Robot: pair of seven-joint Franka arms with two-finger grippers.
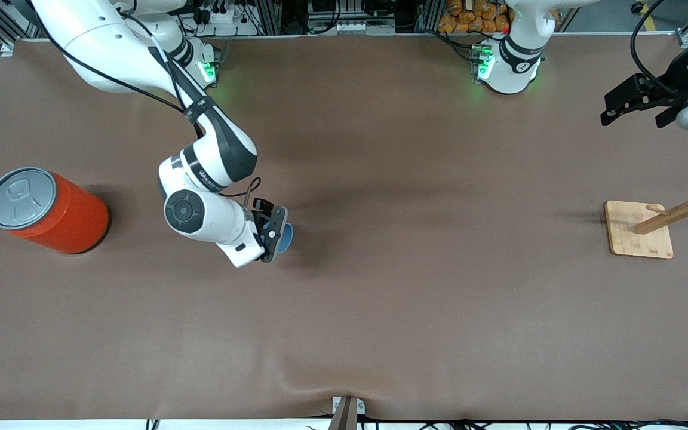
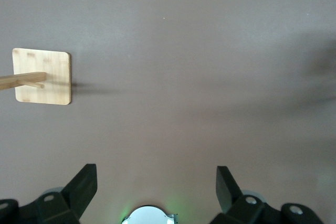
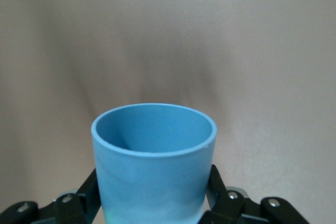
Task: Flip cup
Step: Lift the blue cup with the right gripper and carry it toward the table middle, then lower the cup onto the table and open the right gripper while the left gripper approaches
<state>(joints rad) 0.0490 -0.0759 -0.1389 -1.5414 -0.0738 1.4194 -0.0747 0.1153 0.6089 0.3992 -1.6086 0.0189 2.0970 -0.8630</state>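
Note:
The light-blue cup (image 1: 286, 237) (image 3: 153, 166) is clamped between the fingers of my right gripper (image 1: 277, 234) (image 3: 153, 184), which is shut on its side wall. The cup lies sideways in the grip, well above the brown table, with its darker blue open mouth facing away from the wrist, toward the left arm's end of the table. In the front view the hand hides most of the cup; only part of its rim shows. My left gripper (image 1: 624, 106) (image 2: 156, 176) waits open and holding nothing, high over the left arm's end of the table.
A large orange can with a grey lid (image 1: 51, 212) stands at the right arm's end of the table. A wooden peg rack on a square base (image 1: 633, 233) (image 2: 42, 77) stands at the left arm's end. A brown cloth (image 1: 415, 286) covers the table.

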